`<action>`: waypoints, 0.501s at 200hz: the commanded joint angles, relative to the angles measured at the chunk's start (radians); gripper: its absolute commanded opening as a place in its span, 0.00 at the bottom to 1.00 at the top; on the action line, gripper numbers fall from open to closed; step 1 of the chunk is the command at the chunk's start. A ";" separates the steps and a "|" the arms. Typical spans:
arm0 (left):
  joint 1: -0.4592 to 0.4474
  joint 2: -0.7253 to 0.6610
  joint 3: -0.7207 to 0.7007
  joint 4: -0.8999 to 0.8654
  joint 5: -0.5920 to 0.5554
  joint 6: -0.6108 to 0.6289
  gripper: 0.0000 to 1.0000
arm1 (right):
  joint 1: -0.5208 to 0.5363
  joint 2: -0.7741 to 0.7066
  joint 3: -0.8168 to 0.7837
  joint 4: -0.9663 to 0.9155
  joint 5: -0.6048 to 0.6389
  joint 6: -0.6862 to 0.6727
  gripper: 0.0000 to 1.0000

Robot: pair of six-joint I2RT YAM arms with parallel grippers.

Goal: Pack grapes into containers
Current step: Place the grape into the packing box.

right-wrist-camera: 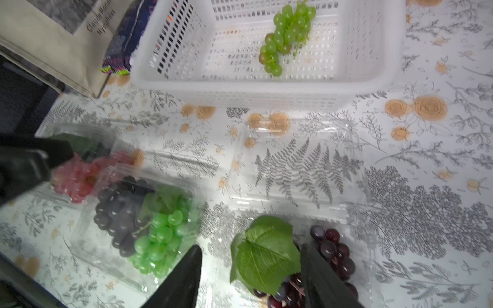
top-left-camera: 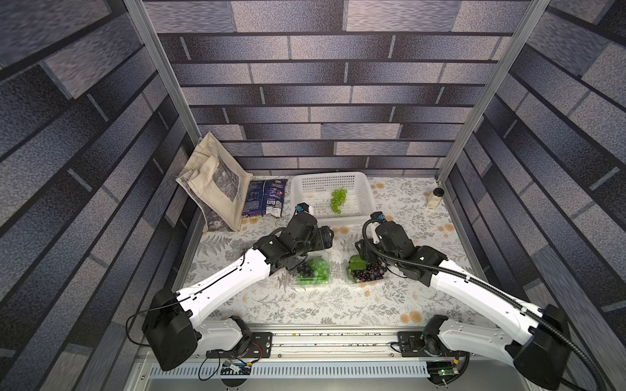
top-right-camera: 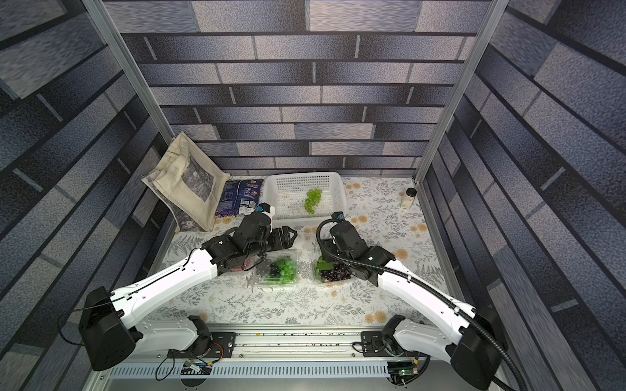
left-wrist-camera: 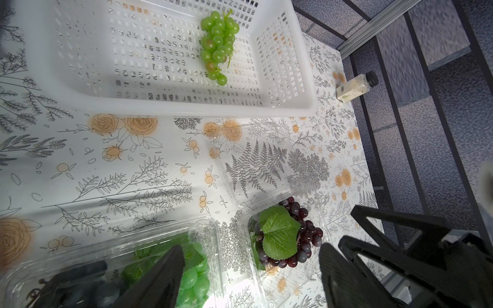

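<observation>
Three clear containers sit mid-table. One (top-left-camera: 313, 270) holds dark and bright green grapes (right-wrist-camera: 149, 226). Another (right-wrist-camera: 80, 176), with red grapes, is partly hidden under my left arm. The third (left-wrist-camera: 282, 282) lies with its lid (right-wrist-camera: 298, 165) folded flat and holds a dark red bunch (right-wrist-camera: 333, 253) with a green leaf. My right gripper (right-wrist-camera: 252, 277) is open just above that bunch, its fingers either side of the leaf. My left gripper (left-wrist-camera: 250, 280) hangs open and holds nothing, above the container of dark and bright green grapes. A pale green bunch (top-left-camera: 338, 199) lies in the white basket.
The white perforated basket (top-left-camera: 301, 189) stands behind the containers. A canvas bag (top-left-camera: 213, 182) leans in the far left corner beside a dark snack packet (top-left-camera: 264, 199). A small bottle (top-left-camera: 434, 199) stands at the far right edge.
</observation>
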 commanded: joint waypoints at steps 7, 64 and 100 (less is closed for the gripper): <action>0.042 -0.001 0.016 -0.012 0.013 0.006 0.82 | -0.033 0.172 0.200 0.000 0.020 -0.101 0.63; 0.146 0.004 0.000 -0.015 0.084 0.003 0.82 | -0.192 0.542 0.469 0.170 -0.094 -0.075 0.70; 0.184 0.021 0.018 -0.015 0.108 0.008 0.83 | -0.234 0.769 0.673 0.159 -0.129 -0.078 0.70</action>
